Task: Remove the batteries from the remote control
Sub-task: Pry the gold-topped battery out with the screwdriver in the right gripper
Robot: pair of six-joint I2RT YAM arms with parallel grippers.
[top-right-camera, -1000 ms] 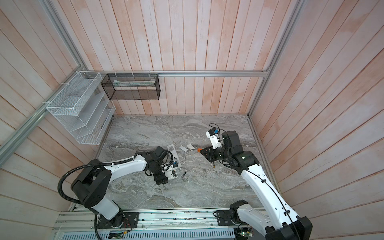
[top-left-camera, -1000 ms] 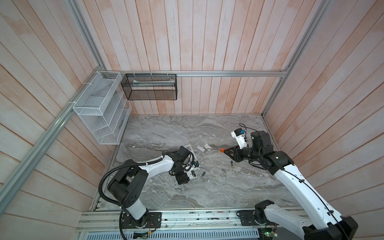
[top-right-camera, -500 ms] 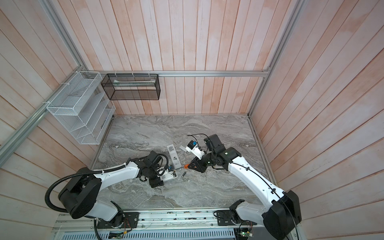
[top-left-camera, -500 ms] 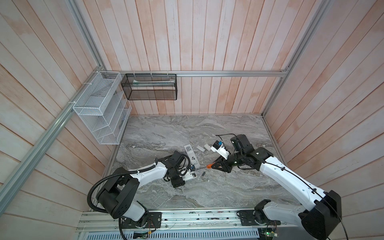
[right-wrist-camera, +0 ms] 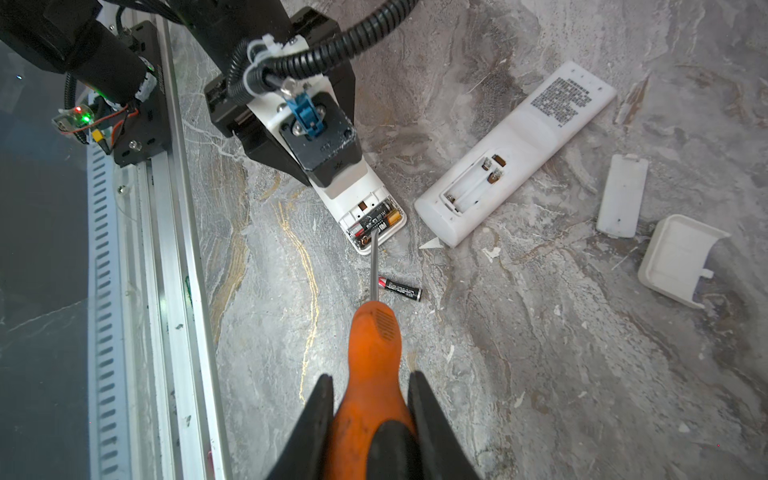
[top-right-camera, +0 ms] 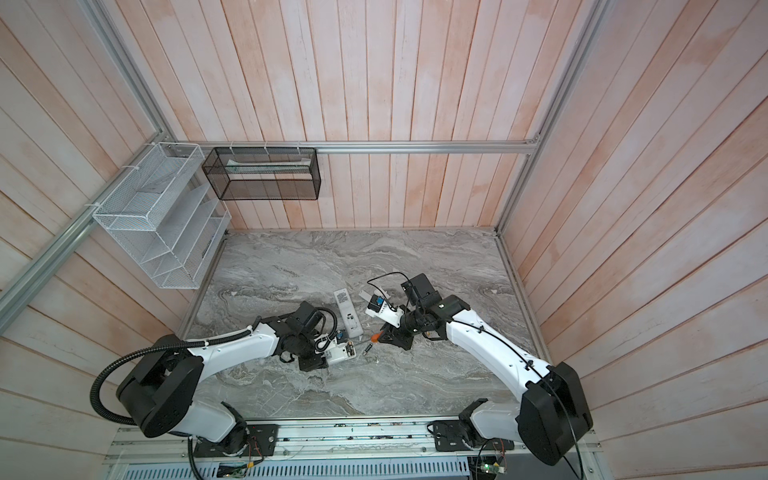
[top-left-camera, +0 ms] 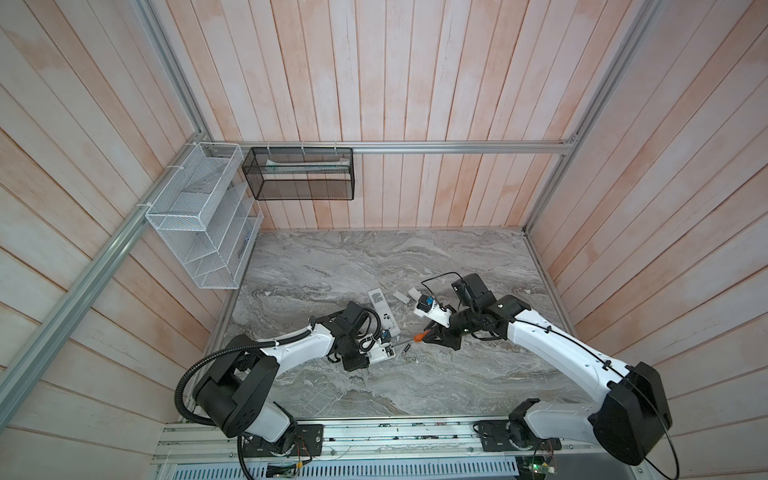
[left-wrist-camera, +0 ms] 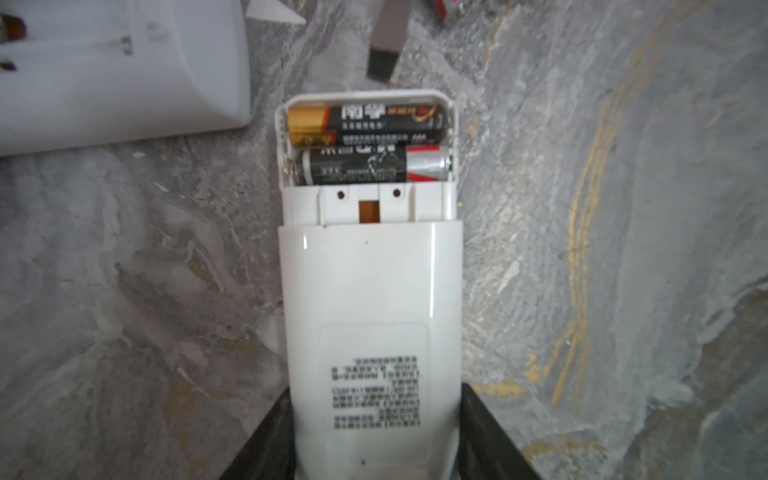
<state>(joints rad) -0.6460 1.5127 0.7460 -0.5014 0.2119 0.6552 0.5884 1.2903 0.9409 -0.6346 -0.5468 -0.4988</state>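
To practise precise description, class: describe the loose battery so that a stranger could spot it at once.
On the grey marble table, find the orange-handled screwdriver in the right gripper. Close by its metal shaft lies the loose battery. Unlike the two batteries seated in the small remote, it lies alone on bare stone.

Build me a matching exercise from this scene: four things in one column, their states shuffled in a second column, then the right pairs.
Things
1. short remote
2. long remote
3. loose battery
4. screwdriver

States
A. lying on the table, outside any remote
B. battery bay open and empty
C. clamped in the right gripper, tip at the loaded bay
D. two batteries inside, body between the jaws of the left gripper

Pairs: 1-D, 2-B, 3-A, 4-C
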